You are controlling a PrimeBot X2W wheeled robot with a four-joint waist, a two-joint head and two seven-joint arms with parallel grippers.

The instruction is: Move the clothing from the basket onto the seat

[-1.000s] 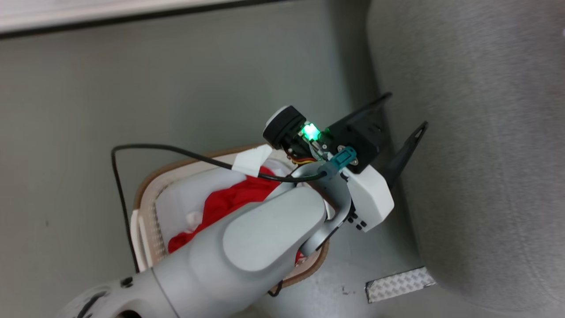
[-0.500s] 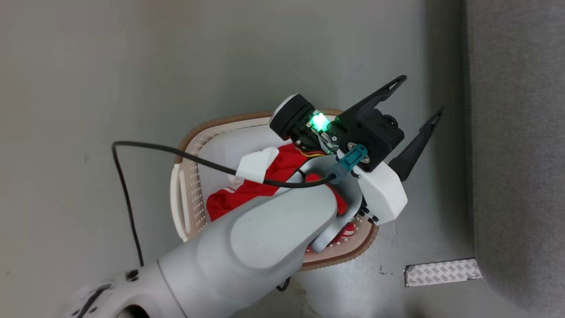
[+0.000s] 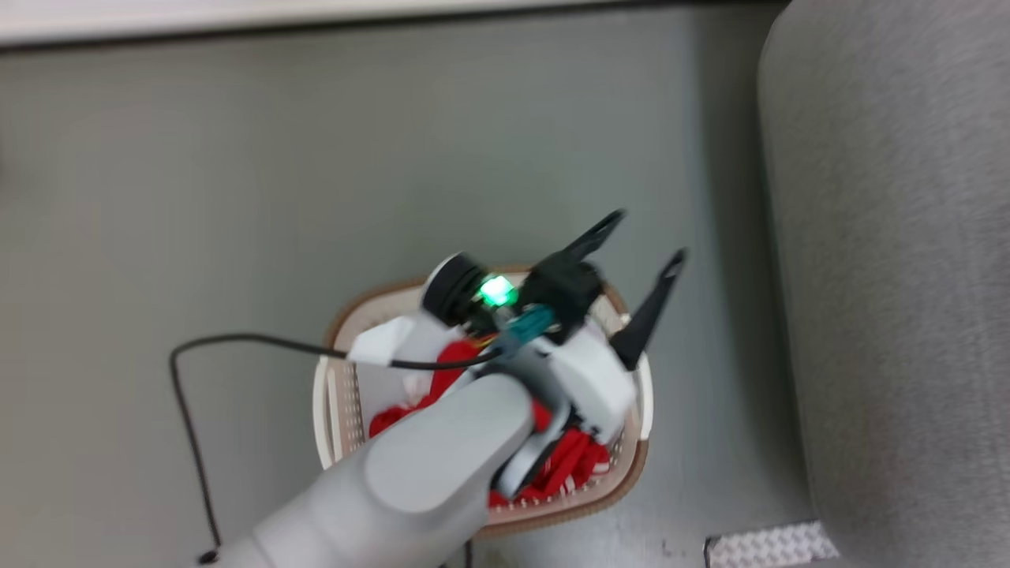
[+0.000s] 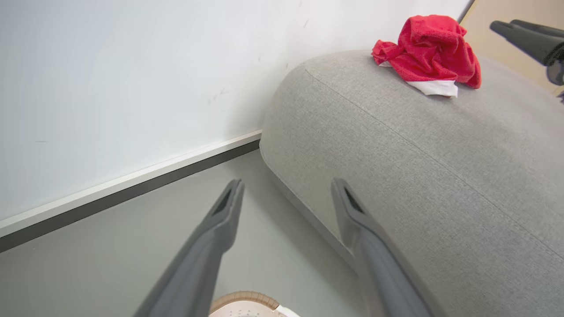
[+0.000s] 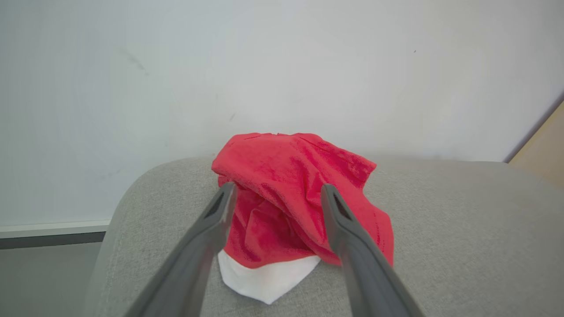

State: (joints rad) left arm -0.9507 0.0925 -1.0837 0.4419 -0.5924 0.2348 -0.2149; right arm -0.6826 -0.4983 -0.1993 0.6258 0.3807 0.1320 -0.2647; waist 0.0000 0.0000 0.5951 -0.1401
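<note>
The white basket (image 3: pixel 338 410) with its brown rim stands on the floor, and red clothing (image 3: pixel 580 465) with white stripes lies bunched inside it. My left arm reaches over it. My left gripper (image 3: pixel 649 233) is open and holds nothing, above the basket's far right rim; it also shows as my left gripper (image 4: pixel 286 182). The grey seat (image 3: pixel 892 276) fills the right side. One red garment (image 5: pixel 299 198) with a white trim band lies crumpled on the seat (image 5: pixel 462 229). My right gripper (image 5: pixel 277 187) is open in front of it; whether it touches the fabric, I cannot tell.
A black cable (image 3: pixel 189 410) loops over the floor left of the basket. A textured metal patch (image 3: pixel 769 544) lies on the floor by the seat's base. A white wall with a dark baseboard (image 4: pixel 132 185) runs behind the seat and floor.
The head camera has shifted. My left gripper, still open, has drawn back from the seat's side to above the basket's rim.
</note>
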